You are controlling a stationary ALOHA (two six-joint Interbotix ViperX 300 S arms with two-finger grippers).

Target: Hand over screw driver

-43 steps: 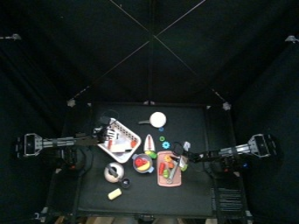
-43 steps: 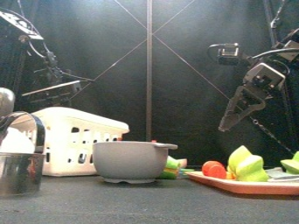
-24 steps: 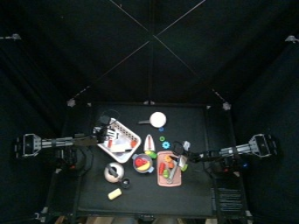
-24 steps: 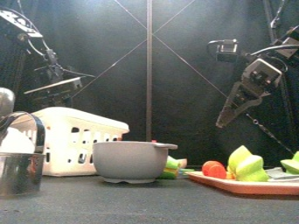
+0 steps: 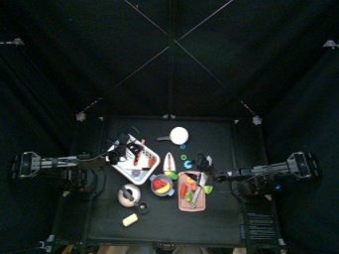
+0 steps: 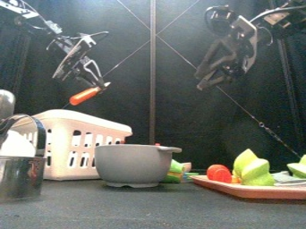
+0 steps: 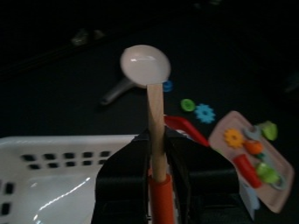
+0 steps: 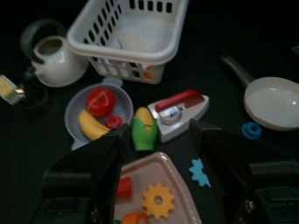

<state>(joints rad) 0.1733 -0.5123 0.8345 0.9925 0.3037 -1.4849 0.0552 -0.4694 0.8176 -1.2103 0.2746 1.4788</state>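
Up front in front view: grey bowl [image 6: 135, 165], white basket [image 6: 81, 140], food tray [image 6: 257, 185] sitting on table, untouched. Above basket, left gripper [image 6: 79, 70] pinching screwdriver [image 6: 86, 94] by shaft, orange handle hanging free, pointing down-left. Right gripper [image 6: 225, 64] hovering high opposite, fingers spread wide, holding nothing. Screwdriver judging light, rigid, smooth shaft likely slippery; right should be taking free orange handle.

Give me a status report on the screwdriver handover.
Left gripper shut on orange-handled screwdriver, raised above white basket. Right gripper open, empty, up high opposite. Nothing between them.
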